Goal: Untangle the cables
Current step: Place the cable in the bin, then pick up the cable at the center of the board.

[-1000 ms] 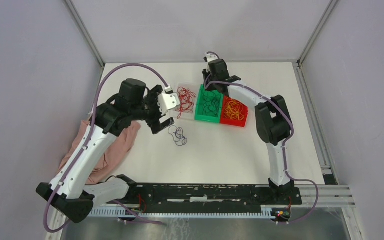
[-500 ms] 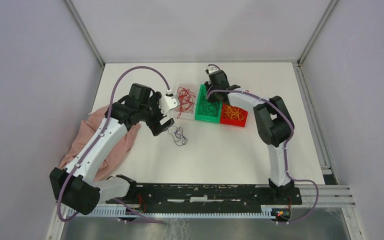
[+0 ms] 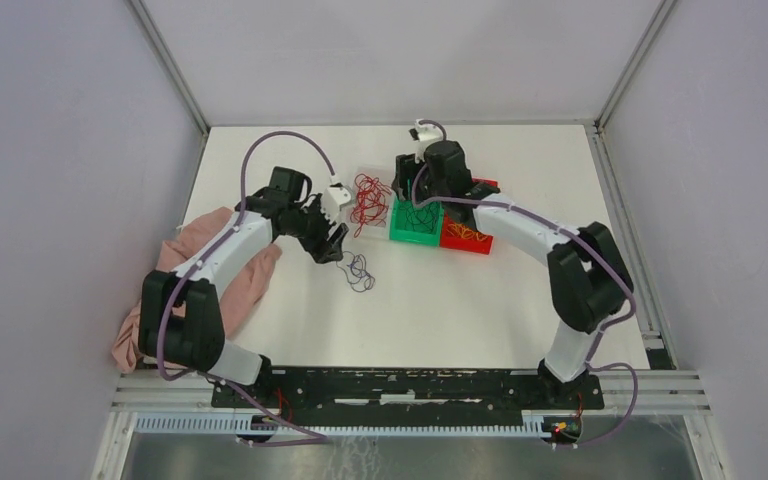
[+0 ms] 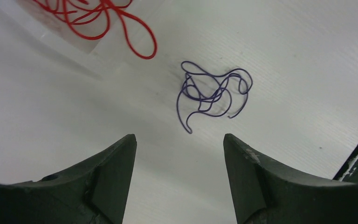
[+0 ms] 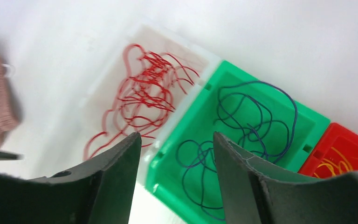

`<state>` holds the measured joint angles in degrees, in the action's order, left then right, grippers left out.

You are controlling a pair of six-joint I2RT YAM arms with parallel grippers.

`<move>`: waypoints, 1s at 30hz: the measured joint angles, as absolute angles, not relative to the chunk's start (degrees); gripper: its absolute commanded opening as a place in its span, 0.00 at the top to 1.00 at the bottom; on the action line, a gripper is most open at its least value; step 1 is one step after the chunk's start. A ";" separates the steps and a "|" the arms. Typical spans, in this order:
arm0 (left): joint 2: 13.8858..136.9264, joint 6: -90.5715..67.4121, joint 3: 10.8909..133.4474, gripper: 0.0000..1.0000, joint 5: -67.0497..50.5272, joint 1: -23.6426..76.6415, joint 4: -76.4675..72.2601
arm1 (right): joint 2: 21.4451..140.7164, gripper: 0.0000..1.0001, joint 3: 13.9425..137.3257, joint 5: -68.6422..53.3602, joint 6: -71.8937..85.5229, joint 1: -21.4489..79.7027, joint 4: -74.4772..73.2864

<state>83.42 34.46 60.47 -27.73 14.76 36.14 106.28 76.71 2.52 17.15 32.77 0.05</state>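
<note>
A loose dark blue cable tangle [image 3: 358, 270] lies on the white table; it also shows in the left wrist view [image 4: 212, 93]. My left gripper [image 3: 335, 240] [image 4: 178, 140] is open and empty, just left of and above that tangle. Red cables [image 3: 368, 197] [image 5: 147, 88] lie in a clear tray, one red loop [image 4: 137, 39] hanging over its edge. Dark blue cables [image 5: 242, 126] lie in the green bin [image 3: 415, 232]. Yellow-orange cables [image 5: 338, 165] lie in the red bin [image 3: 465, 240]. My right gripper [image 5: 176, 137] is open and empty above the green bin's left edge.
A pink cloth [image 3: 230, 290] lies at the left under my left arm. The three containers stand side by side at the table's back middle. The black rail [image 3: 410, 385] runs along the near edge.
My left arm has swung lower and its gripper moved toward the loose blue tangle. My right gripper has risen and moved back over the green bin.
</note>
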 measured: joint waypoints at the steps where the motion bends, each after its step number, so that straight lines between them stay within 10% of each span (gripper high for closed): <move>1: 84.16 34.59 60.07 0.28 -29.26 14.76 35.99 | 103.70 0.21 75.16 2.28 17.19 33.19 1.61; 4: 87.18 35.24 59.64 0.34 -32.60 14.87 35.77 | 97.47 0.01 70.94 1.54 17.65 34.13 5.37; 13: 95.09 37.23 59.09 0.50 -33.52 14.92 33.87 | 88.23 0.01 58.33 2.20 24.97 32.86 13.23; 23: 95.11 36.73 59.22 0.95 -34.22 15.20 29.28 | 89.52 0.14 56.40 -10.63 28.49 31.92 20.99; 30: 88.44 36.69 63.13 0.97 -34.20 15.62 37.89 | 89.86 0.15 52.45 -11.00 26.85 38.65 23.38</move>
